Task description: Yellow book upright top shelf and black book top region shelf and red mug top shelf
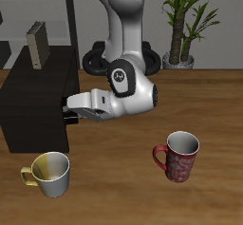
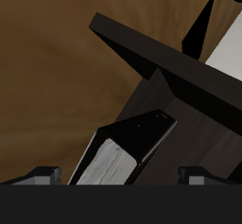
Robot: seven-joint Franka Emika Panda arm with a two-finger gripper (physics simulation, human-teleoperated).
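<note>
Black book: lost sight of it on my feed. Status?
Gripper at the shelf side; open or shut unclear. Black book between the fingers, at the shelf. Yellow book upright on top. Red mug on the table.

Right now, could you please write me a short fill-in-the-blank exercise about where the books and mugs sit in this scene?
1. The yellow book stands upright on top of the ____.
2. The red mug rests on the wooden ____, away from the shelf.
3. The gripper reaches toward the shelf's open ____.
4. The mug nearest the shelf is white and ____.

Missing words: shelf; table; front; yellow
</note>
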